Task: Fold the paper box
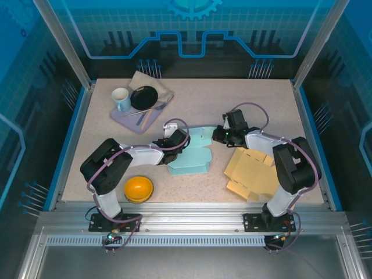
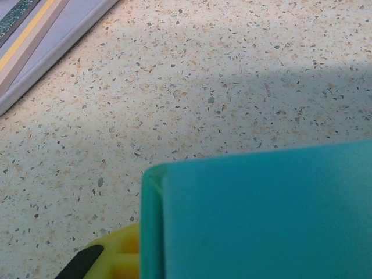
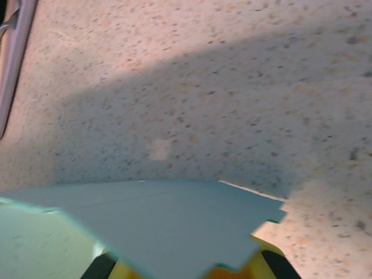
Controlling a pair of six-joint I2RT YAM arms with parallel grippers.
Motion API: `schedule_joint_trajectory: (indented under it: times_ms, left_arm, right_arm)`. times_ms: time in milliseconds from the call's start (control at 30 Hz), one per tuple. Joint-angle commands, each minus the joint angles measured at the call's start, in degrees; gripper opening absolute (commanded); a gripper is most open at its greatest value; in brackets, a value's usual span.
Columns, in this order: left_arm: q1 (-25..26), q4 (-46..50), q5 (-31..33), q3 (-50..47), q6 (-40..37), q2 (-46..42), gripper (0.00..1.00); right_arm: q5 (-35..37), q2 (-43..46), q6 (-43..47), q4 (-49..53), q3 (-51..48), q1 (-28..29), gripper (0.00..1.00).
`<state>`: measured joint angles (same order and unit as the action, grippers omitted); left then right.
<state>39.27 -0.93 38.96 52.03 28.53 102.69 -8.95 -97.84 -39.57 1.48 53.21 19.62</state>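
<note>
In the top view, nearest to the arm bases, one orange bowl (image 1: 138, 188) sits to the near left of the paper box (image 1: 192, 156). One flat tan cardboard sheet (image 1: 254, 172) with cut flaps lies to the box's near right. The paper box is teal, thin and smooth, partly folded. It lies on the speckled table (image 1: 232, 99), in the middle between the two arms.

The left gripper (image 1: 177, 141) is closed on the left edge of the box. The right gripper (image 1: 217, 136) is closed on a flap at the box's far right side.

The left wrist view adds a close detail: a sharp folded corner of the box with a thin raised wall. Beside it is one yellow finger (image 2: 110, 261) with a black pad. The right wrist view, somewhat blurred, adds the stepped, notched edge of a flap lying over the gripper's yellow fingers.

Far left of the box, one lilac tray (image 1: 119, 116) carries one light blue cup (image 1: 121, 99), one round black plate (image 1: 144, 97) and some thin utensils (image 1: 148, 113) that I cannot count. A beige cloth (image 1: 152, 83) lies at the tray's far edge.
</note>
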Motion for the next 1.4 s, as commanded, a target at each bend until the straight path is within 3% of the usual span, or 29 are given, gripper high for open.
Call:
schedule_joint_trajectory:
  times_ms: [0, 333, 733, 1367]
  left_arm:
    - [0.3, 6.0, -1.7, -0.5, -1.4, 0.1, 0.13]
    - [0.4, 6.3, -2.9, -0.3, -0.4, 0.1, 0.13]
    - [0.3, 7.4, -3.6, 0.9, 0.7, 0.7, 0.14]
    - [0.4, 8.1, -4.6, 1.6, 1.9, 0.7, 0.14]
  right_arm:
    - [0.5, -2.7, 0.0, -2.9, 0.1, -1.5, 0.00]
    - [-1.1, -8.0, -4.1, -7.1, -0.7, -1.8, 0.00]
    - [-11.3, -6.7, -7.3, -16.4, -2.2, 0.1, 0.00]
    - [-3.8, -13.1, -7.7, -4.8, 3.2, 9.4, 0.00]
